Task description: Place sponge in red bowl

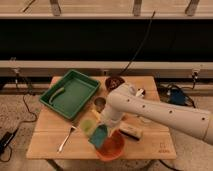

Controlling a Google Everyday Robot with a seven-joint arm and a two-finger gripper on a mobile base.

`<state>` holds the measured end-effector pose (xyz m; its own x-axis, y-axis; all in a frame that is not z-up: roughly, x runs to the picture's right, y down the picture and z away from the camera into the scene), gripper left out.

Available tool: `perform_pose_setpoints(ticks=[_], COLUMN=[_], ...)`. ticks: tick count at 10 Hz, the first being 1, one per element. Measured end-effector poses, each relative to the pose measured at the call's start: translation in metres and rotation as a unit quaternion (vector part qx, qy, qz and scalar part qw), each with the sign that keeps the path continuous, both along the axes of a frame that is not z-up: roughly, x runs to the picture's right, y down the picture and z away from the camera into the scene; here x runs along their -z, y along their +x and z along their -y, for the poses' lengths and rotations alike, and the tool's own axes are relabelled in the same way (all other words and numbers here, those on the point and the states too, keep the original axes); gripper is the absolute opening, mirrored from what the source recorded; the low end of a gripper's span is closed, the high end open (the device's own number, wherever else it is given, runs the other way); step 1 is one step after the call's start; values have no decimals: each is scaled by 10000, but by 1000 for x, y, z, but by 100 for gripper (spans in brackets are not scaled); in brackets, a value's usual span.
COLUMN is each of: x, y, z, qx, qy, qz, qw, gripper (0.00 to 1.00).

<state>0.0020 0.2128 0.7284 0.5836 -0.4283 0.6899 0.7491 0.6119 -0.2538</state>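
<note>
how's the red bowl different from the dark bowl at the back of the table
The red bowl is bright orange-red and sits at the table's front edge; the dark maroon bowl is far duller and sits at the back edge, near the green tray. The red bowl looks wider than the maroon one. The hand holds the sponge at the red bowl's left rim, while nothing hangs over the maroon bowl. Both are round and rest upright on the wooden table.

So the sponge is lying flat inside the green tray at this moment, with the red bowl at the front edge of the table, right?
Not quite. The camera view shows the sponge not in the green tray but at the gripper, tilted over the left rim of the red bowl. The red bowl does sit at the front edge of the table, as you said.
</note>
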Motion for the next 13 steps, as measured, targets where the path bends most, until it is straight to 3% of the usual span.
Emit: perform_pose_setpoints(ticks=[3,5,6,9,13], x=[0,2,2,8,8], y=[14,17,18,22,21], z=[-2,-1,-1,2,2], qx=[-119,-83,-21,158,153], qy=[-8,-20,-42,-64,-56], qz=[-189,-272,-310,-426,-421], qw=[9998,9996,9995,9989,9990], gripper=[53,74,79,80,80])
